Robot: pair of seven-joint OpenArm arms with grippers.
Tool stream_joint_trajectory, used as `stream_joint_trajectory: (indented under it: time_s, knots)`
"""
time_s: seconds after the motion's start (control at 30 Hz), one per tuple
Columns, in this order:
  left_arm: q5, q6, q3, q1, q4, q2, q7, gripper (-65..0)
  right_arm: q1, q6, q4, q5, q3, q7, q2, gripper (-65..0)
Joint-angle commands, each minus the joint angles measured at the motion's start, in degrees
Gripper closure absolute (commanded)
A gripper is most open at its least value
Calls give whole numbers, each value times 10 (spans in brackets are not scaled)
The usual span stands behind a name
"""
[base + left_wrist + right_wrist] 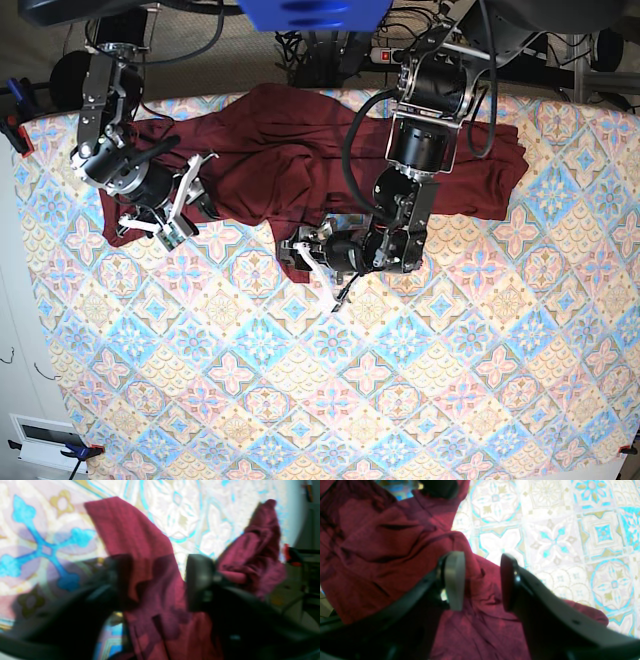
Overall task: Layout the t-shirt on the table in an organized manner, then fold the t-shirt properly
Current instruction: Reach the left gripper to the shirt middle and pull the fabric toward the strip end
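The dark maroon t-shirt (pixel 290 150) lies crumpled across the far part of the table (pixel 400 400), with a flap reaching down to the middle. My left gripper (pixel 312 256) is at that flap's lower edge. In the left wrist view its jaws (pixel 160 580) stand apart with a fold of the t-shirt (pixel 130 530) running between them over the patterned table (pixel 180 510). My right gripper (pixel 180 212) sits at the garment's left end. In the right wrist view it (pixel 481 580) is part open well above wrinkled t-shirt fabric (pixel 382 555), and the table (pixel 570 542) shows to the right.
The table's far edge runs right behind the shirt, with cables and arm mounts (pixel 330 40) beyond it. A red clamp (pixel 12 130) grips the left edge. A white device (pixel 45 440) sits off the table at the lower left.
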Motion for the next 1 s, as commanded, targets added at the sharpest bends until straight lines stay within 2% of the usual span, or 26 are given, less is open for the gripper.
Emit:
stream_joint_trajectory:
  time_s: [0.0,0.07,0.1,0.33,0.47,0.63,0.73,0.87,0.97]
  knots:
    - [5,2,3,-3,1,5,14,-142,6,0,9,9,4,12,6,-228]
    - [2,2,3,-3,1,4,5,-11,6,0,9,9,4,12,6,-228]
    - [3,2,2,-3,1,4,3,0,6,0,9,9,4,13,6,-228]
    - [-2,2,-2,-3,25,-10,-1,0,7,0,9,9,4,14,6,-228]
    - [-2,2,-53,20,106,-24,10,0,7,0,7,9,4,15,6,-228]
    - [-1,1,-128,42,198,-29,93,0,7,0,6,8,4,16,6,-228]
    - [-1,1,-153,67,271,-41,122,0,8,0,3,8,3,17,6,-228]
    - [-7,1,-159,107,368,-67,159,0,44,0,-2,8,0,16,6,-228]
    - [-46,1,-183,149,439,-99,179,0,48,0,-3,8,0,15,6,-228]
